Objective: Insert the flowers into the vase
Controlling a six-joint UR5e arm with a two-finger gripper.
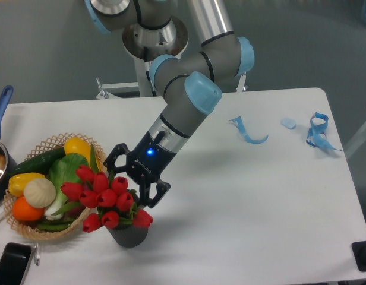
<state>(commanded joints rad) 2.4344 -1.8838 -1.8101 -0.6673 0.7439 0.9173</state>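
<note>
flowers point(106, 199) hiding vase point(129, 236) mouth, stems unseen, gripper point(133, 178) jaws spread

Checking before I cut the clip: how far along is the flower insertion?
Done: the flowers sit in the vase, heads leaning toward the basket. In hand: nothing; the end effector is spread open behind the bunch. Left: back the arm away; whether the stems are fully seated is hidden.
</note>
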